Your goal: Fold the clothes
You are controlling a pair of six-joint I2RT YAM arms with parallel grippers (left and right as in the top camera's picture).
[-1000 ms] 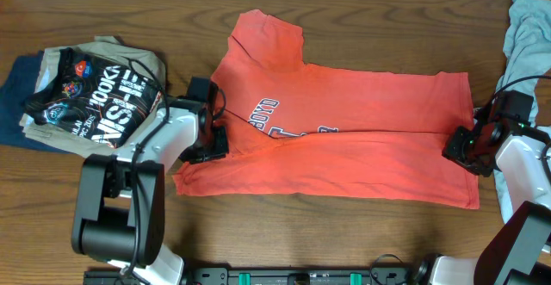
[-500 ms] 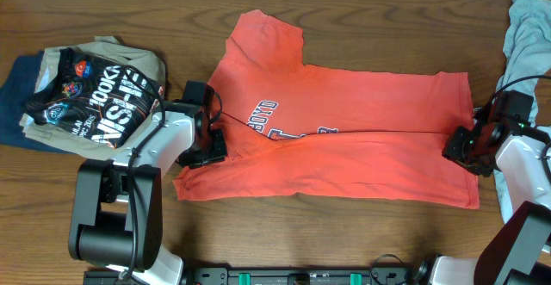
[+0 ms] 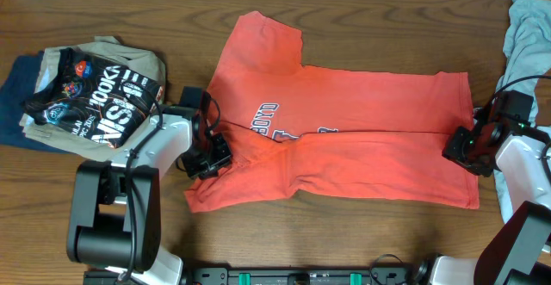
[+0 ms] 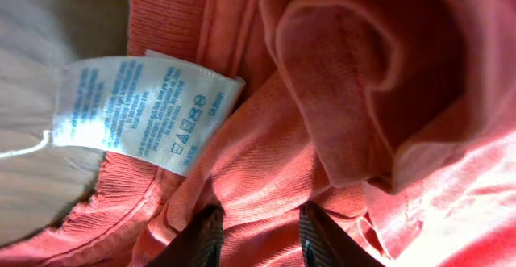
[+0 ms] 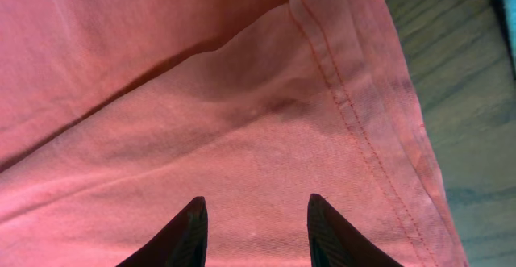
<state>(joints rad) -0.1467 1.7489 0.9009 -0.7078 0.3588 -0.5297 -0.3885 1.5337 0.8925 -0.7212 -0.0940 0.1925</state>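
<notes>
The clothes, a red-orange T-shirt (image 3: 370,121) with navy-and-white lettering, lie across the middle of the table, with the near half doubled over lengthwise. My left gripper (image 3: 211,156) is at the shirt's left end, part open on bunched fabric (image 4: 254,231) close to the ribbed collar and its white care label (image 4: 145,110). At the right end my right gripper (image 3: 458,147) stands over the hem. Its jaws (image 5: 254,219) are apart above flat fabric (image 5: 201,98), just left of the stitched hem (image 5: 355,122), with nothing pinched between them.
A pile with a black printed shirt (image 3: 95,96) on tan and navy garments sits at the left, close to my left arm. A grey-blue garment (image 3: 525,35) lies at the far right edge. Bare wood (image 5: 468,98) shows past the hem.
My left gripper has shifted a little right and nearer, dragging the collar end with it. The shirt's near left corner has pulled in and wrinkled. The right gripper has not moved.
</notes>
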